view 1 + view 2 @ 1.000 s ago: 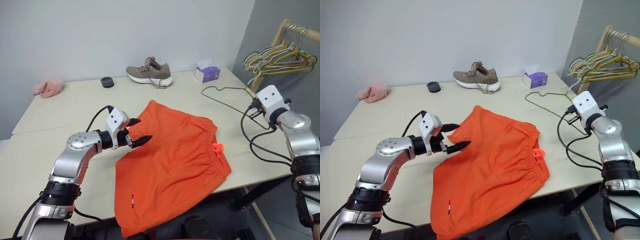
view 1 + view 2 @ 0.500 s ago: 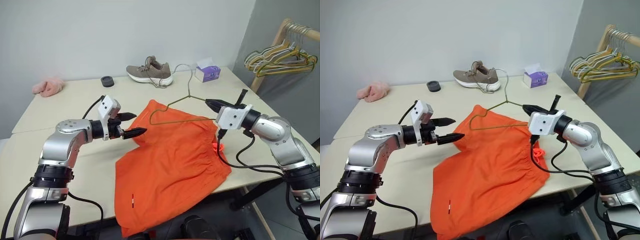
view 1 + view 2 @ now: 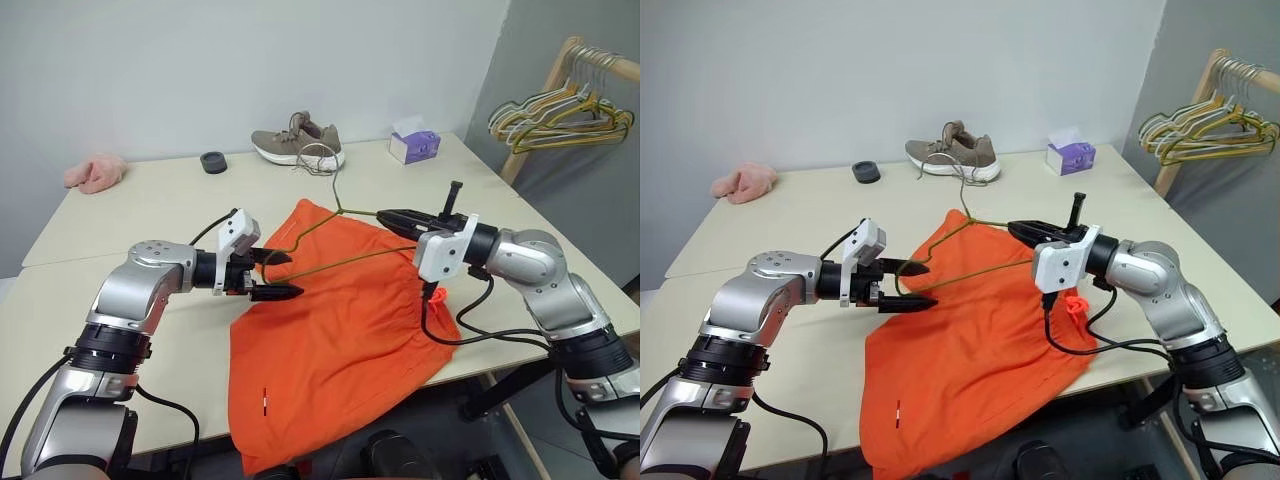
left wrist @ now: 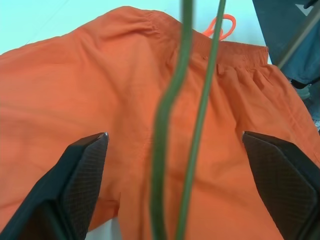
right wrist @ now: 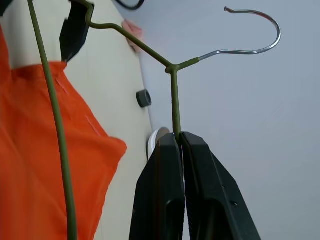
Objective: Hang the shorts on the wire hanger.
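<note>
Fingers of right gripper pinched shut on wire hanger, held above shorts; shorts spread flat on surface, lower part hanging over near edge; fingers of left gripper spread wide, hanger's far corner between them, nothing gripped; shoe, tissue box beyond.

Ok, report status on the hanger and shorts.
Right gripper shut on wire hanger. Left gripper open, hanger's end between its fingers. Shorts flat on table, not yet hung.
</note>
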`<state>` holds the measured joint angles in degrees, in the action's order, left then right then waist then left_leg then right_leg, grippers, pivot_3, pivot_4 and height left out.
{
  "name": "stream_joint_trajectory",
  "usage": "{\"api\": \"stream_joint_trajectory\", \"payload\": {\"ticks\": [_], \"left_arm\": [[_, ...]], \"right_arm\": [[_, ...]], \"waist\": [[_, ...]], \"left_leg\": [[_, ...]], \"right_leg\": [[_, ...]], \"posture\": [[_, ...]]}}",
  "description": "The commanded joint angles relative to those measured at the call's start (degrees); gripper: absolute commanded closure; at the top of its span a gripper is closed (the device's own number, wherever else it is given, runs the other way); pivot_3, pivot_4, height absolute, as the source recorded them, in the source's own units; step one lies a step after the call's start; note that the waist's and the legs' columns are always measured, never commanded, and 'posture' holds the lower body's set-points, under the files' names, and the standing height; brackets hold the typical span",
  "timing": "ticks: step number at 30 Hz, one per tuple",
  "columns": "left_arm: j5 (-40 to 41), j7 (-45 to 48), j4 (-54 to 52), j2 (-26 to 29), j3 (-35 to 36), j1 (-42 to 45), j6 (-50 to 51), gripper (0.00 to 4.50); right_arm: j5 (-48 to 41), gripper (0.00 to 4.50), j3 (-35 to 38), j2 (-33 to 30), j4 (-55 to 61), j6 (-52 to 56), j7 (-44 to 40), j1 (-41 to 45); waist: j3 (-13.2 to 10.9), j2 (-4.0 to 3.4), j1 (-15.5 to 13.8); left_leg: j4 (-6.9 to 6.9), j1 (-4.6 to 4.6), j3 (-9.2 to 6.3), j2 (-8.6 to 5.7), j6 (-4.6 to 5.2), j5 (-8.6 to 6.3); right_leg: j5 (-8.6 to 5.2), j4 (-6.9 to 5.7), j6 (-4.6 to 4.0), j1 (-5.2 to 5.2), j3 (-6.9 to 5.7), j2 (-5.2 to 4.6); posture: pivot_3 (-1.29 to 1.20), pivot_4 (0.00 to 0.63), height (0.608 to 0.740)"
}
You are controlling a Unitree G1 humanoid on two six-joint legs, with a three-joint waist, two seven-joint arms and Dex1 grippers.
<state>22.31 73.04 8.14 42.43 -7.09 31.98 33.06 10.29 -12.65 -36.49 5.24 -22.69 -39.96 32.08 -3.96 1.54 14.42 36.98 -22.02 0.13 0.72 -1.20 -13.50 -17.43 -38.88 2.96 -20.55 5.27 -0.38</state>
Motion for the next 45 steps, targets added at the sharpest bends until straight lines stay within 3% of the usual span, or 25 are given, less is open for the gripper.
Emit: {"api": "stream_joint_trajectory", "payload": {"ticks": [1,12,15,18,21,28,35,43,45], "left_arm": [[0.0,2.0,-2.0,0.4,-0.7,0.1,-1.0,0.9],[-1.0,3.7,-3.7,0.9,-1.0,-2.0,-2.5,4.44],[-2.3,1.9,-3.5,0.2,-0.3,-2.6,-5.6,4.48],[-3.0,1.4,-3.7,0.3,-0.2,-3.1,-7.0,4.5],[-3.8,1.0,-4.0,0.7,-0.3,-3.5,-8.6,4.5],[-9.2,-0.1,-4.1,2.6,-1.2,-4.4,-16.9,4.5],[-13.1,-0.4,-4.8,3.2,-2.0,-5.2,-23.0,4.5],[-15.9,-1.1,-5.9,3.3,-2.4,-6.4,-25.8,4.5],[-16.6,-1.5,-6.7,3.4,-2.4,-7.2,-26.4,4.5]], "right_arm": [[-1.9,4.5,0.6,0.6,3.0,0.7,-0.7,-0.1],[-2.2,4.5,0.7,1.9,4.2,1.9,-1.7,-0.8],[-1.6,4.5,0.4,1.9,5.2,1.9,-1.6,-1.8],[-2.4,3.75,1.2,2.3,7.0,3.6,-1.2,-3.1],[-5.5,2.75,2.9,1.2,9.9,9.7,-3.0,-5.0],[-15.9,0.22,7.2,-5.9,19.2,41.6,-10.1,-6.6],[-17.0,0.22,-0.4,-9.0,21.6,58.9,-14.7,-2.2],[-14.6,0.22,-9.8,-8.1,16.7,63.3,-18.1,5.1],[-15.0,0.59,-11.7,-6.8,14.9,64.5,-19.1,6.4]], "waist": [[0.0,0.0,0.0],[0.0,0.0,0.0],[0.0,0.0,-0.1],[0.0,0.0,-0.1],[0.0,0.0,-0.1],[0.0,0.0,-0.1],[0.0,-0.01,0.2],[0.0,-0.01,0.0],[0.0,-0.02,-0.1]], "left_leg": [[0.0,0.0,0.0,0.0,0.0,0.0],[0.0,0.01,0.0,0.0,0.0,0.0],[0.0,0.01,0.0,-0.01,0.0,0.0],[-0.01,0.0,-0.01,0.0,0.0,0.0],[-0.01,0.0,0.0,0.0,0.0,0.0],[0.01,0.01,-0.01,0.0,0.01,0.0],[-0.02,0.01,0.02,0.04,0.0,0.0],[-0.01,-0.22,0.0,0.02,0.0,0.0],[0.07,-0.71,-0.05,0.01,0.0,0.01]], "right_leg": [[0.0,0.0,0.0,0.0,0.0,0.0],[0.0,0.0,0.0,0.0,0.0,-0.01],[0.0,0.0,0.0,0.0,0.0,-0.01],[0.0,0.0,0.0,-0.01,-0.01,-0.02],[0.0,0.0,0.0,-0.01,0.0,-0.01],[0.0,0.0,0.0,0.01,-0.03,-0.1],[-0.01,0.0,-0.02,-0.04,-0.02,-0.24],[-0.01,0.01,-0.01,-0.25,-0.07,-0.25],[0.0,-0.09,-0.01,-0.72,-0.13,-0.25]], "posture": [[-0.23,0.024,0.74],[-0.23,0.023,0.74],[-0.22,0.021,0.74],[-0.22,0.022,0.74],[-0.23,0.025,0.74],[-0.25,0.027,0.74],[-0.24,0.021,0.74],[-0.22,0.011,0.74],[-0.21,0.011,0.74]]}}
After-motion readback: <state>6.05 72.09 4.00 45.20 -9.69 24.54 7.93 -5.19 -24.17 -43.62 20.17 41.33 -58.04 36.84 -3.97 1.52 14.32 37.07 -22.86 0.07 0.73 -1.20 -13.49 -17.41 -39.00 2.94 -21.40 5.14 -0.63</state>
